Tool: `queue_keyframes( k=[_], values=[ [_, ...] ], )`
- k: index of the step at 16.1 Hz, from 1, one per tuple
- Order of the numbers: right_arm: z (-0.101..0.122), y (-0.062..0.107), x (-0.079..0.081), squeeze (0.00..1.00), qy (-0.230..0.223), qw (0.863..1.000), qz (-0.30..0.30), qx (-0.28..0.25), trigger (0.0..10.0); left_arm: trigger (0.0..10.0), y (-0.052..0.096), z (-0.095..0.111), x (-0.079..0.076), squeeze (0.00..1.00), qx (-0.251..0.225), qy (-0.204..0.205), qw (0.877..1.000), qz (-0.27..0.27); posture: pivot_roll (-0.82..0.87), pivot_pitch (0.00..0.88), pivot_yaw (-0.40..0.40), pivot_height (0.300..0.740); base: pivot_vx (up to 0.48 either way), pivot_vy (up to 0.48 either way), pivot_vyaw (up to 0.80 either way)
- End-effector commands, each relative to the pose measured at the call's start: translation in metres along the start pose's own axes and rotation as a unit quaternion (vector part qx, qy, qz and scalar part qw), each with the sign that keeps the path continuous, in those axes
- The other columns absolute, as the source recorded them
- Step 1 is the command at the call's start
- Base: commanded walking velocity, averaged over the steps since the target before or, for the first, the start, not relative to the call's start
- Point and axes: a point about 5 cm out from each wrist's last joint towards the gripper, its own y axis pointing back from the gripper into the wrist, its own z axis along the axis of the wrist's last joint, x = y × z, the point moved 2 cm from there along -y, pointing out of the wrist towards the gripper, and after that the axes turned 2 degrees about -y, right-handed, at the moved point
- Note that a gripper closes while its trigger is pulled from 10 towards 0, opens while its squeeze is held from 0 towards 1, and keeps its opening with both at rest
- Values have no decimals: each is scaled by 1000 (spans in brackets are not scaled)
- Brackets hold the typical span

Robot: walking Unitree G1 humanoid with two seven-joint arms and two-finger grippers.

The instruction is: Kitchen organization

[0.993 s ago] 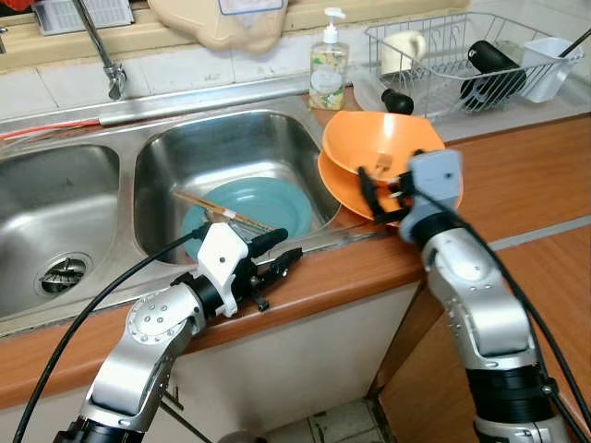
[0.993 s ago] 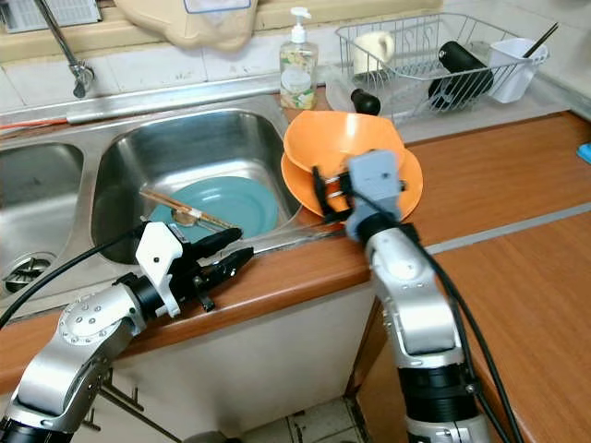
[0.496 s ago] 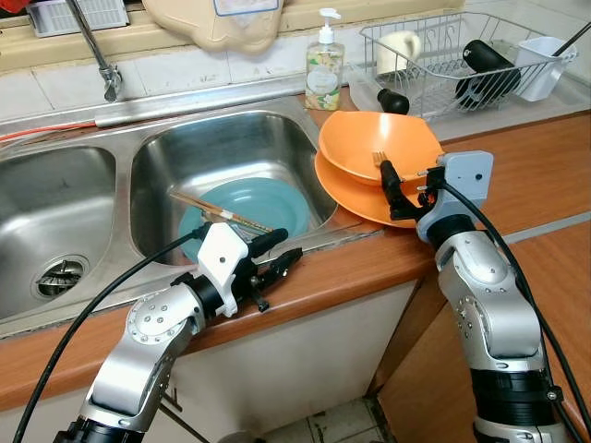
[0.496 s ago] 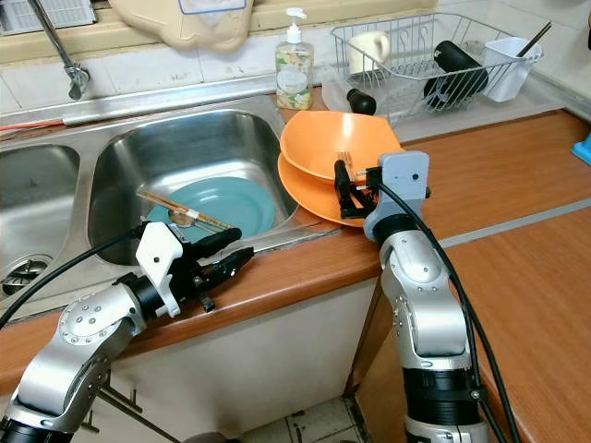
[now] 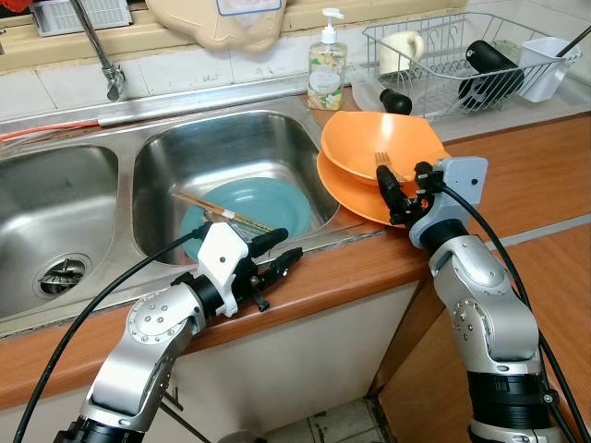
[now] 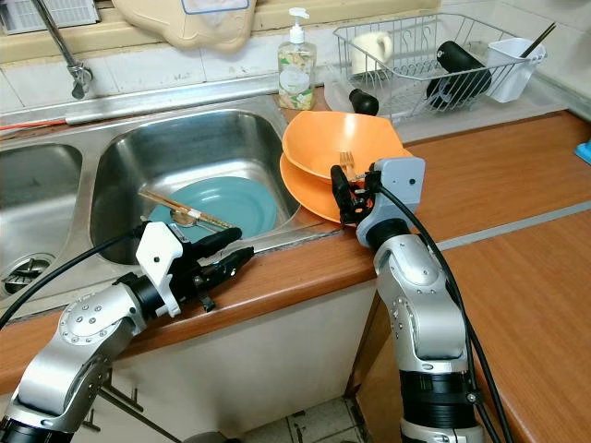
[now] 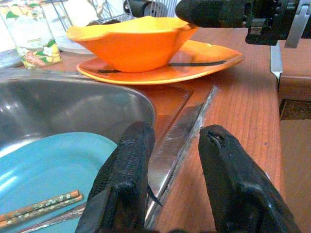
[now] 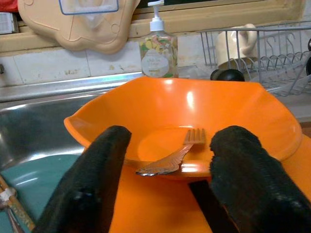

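The glossy orange bowl (image 8: 184,121) holds a shiny metal fork (image 8: 172,159) beside the brushed steel sink (image 5: 231,152) and wood-grain counter (image 5: 526,175).

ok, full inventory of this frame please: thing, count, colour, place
bowl: 1, orange, on the orange plate
fork: 1, silver, in the bowl
orange plate: 1, orange, counter right of sink
blue plate: 1, blue, in right basin
chopsticks: pair, brown, across the blue plate
sink: 1, steel, two basins
soap: 1 bottle, clear, behind sink
rack: 1, wire, back right
left pincer: 1, black, open, over the sink edge
right pincer: 1, black, open, at the bowl
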Motion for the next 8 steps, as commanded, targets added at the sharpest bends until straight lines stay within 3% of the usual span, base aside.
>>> queue_keyframes(
  k=[1,8],
  values=[
    [2,0,1,0,-2,1000,4,-3,0,10000,-1,3,1,0,1,-9,1000,-3,1,0,81,740,0,0,0],
    [2,0,-1,0,6,1000,1,0,0,10000,-2,3,1,0,0,-10,1000,-3,0,0,80,740,0,0,0]
  ],
)
